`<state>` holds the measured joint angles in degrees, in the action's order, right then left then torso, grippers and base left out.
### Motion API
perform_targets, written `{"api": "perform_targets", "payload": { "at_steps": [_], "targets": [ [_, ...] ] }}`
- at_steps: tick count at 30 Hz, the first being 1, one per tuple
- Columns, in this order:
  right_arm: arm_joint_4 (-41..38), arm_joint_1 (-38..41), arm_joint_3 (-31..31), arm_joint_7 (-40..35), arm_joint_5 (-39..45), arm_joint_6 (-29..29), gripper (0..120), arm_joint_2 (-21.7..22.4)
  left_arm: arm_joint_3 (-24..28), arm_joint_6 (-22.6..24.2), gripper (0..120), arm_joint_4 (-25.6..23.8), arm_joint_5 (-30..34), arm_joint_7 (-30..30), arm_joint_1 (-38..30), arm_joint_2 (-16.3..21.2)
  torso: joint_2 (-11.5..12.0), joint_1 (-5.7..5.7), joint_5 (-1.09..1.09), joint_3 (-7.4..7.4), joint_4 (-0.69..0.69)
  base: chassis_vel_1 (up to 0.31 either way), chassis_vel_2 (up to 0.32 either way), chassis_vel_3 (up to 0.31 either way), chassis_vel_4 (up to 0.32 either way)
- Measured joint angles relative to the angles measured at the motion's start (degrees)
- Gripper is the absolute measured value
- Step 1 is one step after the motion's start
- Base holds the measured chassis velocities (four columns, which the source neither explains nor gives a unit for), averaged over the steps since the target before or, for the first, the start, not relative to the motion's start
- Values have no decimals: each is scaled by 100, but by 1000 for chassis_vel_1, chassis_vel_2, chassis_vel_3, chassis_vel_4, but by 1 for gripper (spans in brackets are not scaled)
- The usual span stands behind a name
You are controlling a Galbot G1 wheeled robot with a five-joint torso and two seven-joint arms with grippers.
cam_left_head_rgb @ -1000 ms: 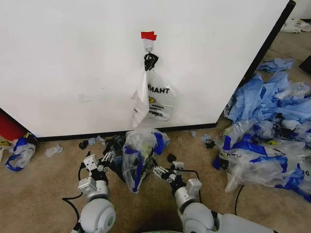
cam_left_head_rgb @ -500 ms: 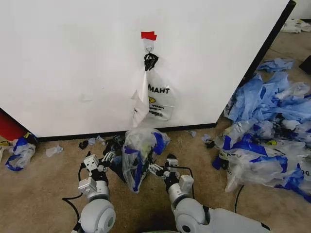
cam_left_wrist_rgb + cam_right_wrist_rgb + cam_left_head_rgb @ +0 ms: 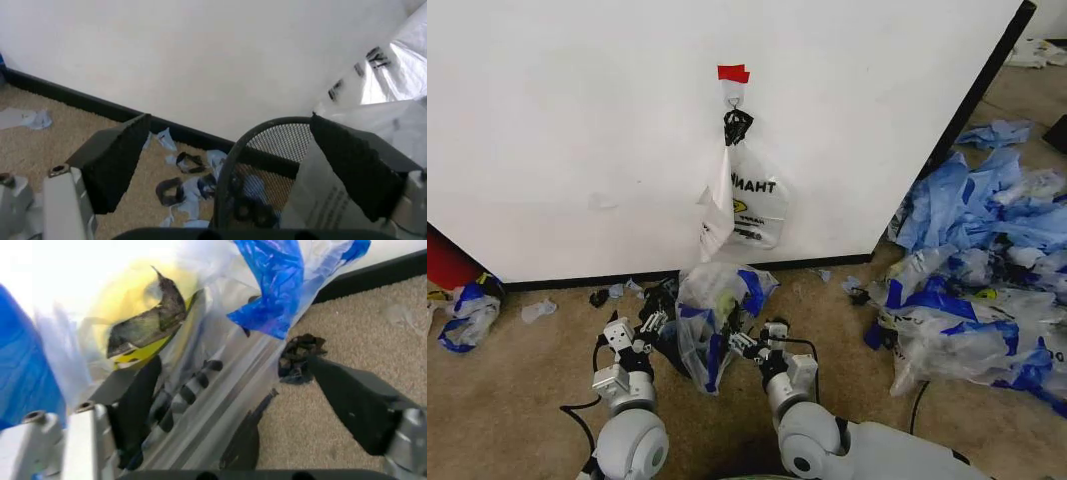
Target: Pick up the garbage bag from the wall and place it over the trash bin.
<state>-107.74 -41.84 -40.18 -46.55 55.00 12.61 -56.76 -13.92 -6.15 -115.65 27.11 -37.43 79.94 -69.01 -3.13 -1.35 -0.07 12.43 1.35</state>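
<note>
the garbage bag is draped over the trash bin on the floor at the foot of the wall, so it looks set for lining. the left pincer and right pincer flank it, both spread open, likely to tug the plastic down. a lettered bag hangs from the hook.

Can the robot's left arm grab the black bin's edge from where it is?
Probably yes. The left gripper is open right beside the trash bin, with the rim between its fingers in the left wrist view. The garbage bag drapes the bin's other side, not this one.
</note>
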Motion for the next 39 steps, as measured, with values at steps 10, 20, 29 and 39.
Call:
{"api": "perform_targets", "payload": {
  "at_steps": [10,20,29,39],
  "targets": [
    [106,133,-98,-48,3,-11,51,-108,-1,-31,93,7,-20,-1,23,-10,0,0,0,0,0,0,0,0,0],
    [184,207,-186,-91,-3,-37,38,-238,-30,-45,93,-21,-22,-3,13,27,0,0,0,0,0,0,0,0,0],
    [250,198,-189,-80,-56,-29,7,-317,-100,-19,93,-133,-8,69,27,125,0,0,0,0,0,0,0,0,0],
    [346,151,-90,-137,-272,-7,1,-449,-263,137,93,-600,-16,337,109,377,0,0,-1,0,0,0,0,0,0]
  ]
}}
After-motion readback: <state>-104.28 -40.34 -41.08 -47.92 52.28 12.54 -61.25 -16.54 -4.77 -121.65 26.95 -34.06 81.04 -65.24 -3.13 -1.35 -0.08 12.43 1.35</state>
